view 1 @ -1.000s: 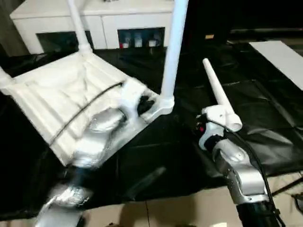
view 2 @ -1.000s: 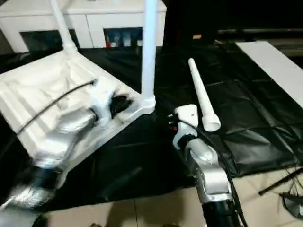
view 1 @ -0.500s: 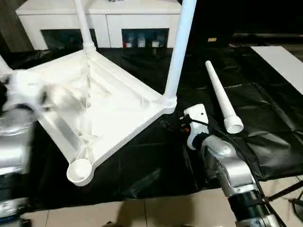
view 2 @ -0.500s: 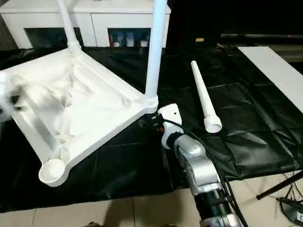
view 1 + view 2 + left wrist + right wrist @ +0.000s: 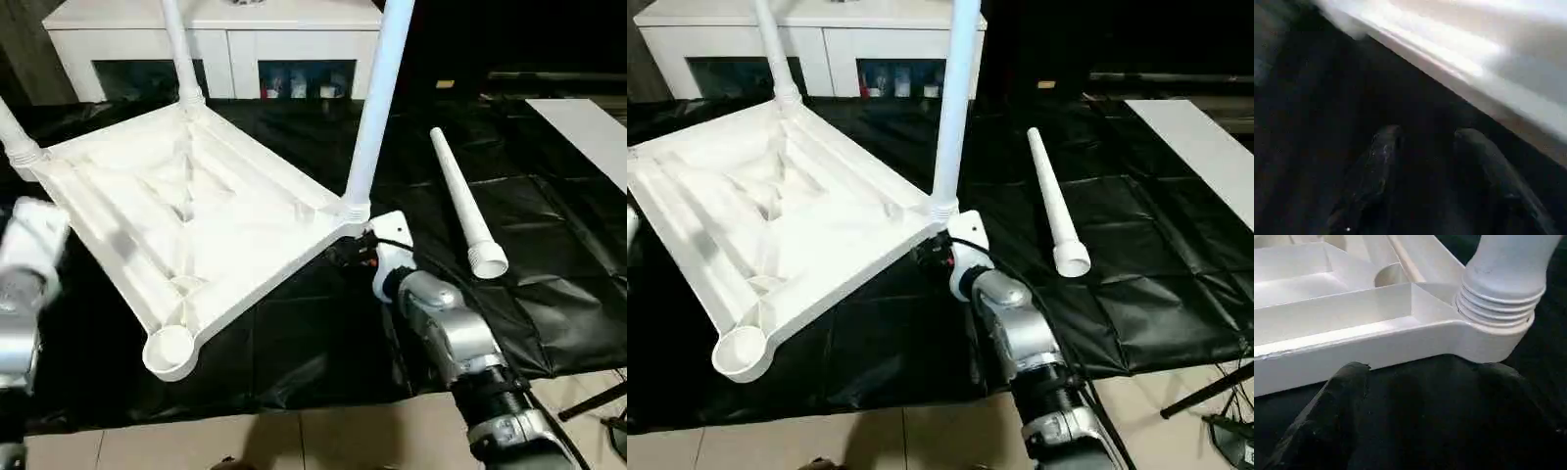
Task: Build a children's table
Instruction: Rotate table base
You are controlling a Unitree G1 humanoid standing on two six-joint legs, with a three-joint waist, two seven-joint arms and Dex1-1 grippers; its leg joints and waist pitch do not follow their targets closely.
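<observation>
The children's table (image 5: 186, 206) is lying upside down on the black sheet (image 5: 294, 333), ribbed underside facing up; three legs are standing screwed into its corners, and the near corner socket (image 5: 168, 348) is sitting empty; the fourth leg (image 5: 468, 206) is lying loose on the sheet, well to the right of the tabletop. Compared with a second ago, the left arm is no longer reaching across the underside; the left gripper (image 5: 1425, 161) is now hovering beside the tabletop's left edge, fingers (image 5: 1376, 166) partly parted and gripping nothing. The right gripper (image 5: 1420, 377) is now sitting just in front of the corner carrying the nearest upright leg (image 5: 955, 108); its fingers (image 5: 1337, 401) are spread wide and empty.
</observation>
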